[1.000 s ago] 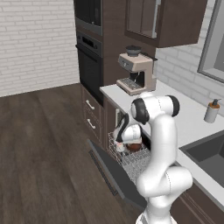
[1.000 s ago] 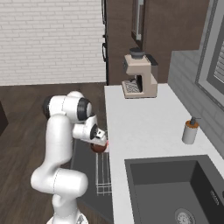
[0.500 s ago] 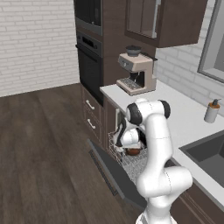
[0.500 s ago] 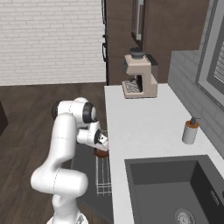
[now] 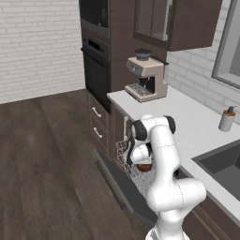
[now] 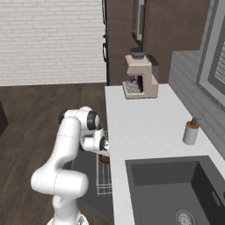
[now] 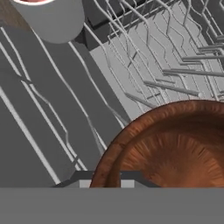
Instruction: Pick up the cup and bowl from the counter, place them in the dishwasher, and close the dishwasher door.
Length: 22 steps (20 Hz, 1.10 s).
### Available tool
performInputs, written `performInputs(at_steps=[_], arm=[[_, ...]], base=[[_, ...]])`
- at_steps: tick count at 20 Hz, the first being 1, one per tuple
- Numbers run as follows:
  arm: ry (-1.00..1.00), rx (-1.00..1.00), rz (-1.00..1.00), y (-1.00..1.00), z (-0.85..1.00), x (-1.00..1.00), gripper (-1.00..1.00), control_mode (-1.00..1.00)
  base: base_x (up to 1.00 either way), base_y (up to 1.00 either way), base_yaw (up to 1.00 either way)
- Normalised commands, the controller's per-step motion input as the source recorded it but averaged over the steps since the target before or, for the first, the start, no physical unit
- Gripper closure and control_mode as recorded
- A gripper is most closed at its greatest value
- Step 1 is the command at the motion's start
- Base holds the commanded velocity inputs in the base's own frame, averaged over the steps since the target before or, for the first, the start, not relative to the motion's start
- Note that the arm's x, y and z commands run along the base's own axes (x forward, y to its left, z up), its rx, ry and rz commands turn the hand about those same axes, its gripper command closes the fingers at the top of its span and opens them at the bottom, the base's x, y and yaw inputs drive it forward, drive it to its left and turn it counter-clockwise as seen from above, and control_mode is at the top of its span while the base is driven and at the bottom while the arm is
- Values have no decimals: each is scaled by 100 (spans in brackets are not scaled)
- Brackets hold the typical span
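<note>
The gripper [image 5: 143, 164] clasps the brown bowl [image 7: 175, 148] by its rim above the dishwasher's wire rack [image 7: 175, 57], beside the counter [image 6: 145, 118]. The cup [image 7: 50, 15], cut off at the frame's edge, sits in the rack. No lettering is legible.
</note>
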Motion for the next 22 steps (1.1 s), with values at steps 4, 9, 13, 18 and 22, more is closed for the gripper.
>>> performInputs(at_steps=[4,9,13,18,22], arm=[[0,-6,0,-17,-51,17,100,-100],[0,-3,0,-14,-52,11,100,-100],[1,-12,0,29,-100,0,-100,-100],[0,-14,0,25,-84,0,-100,-100],[0,-4,0,23,-38,-1,-100,-100]], base=[[0,0,0],[0,0,0],[0,0,0],[0,0,0],[0,0,0]])
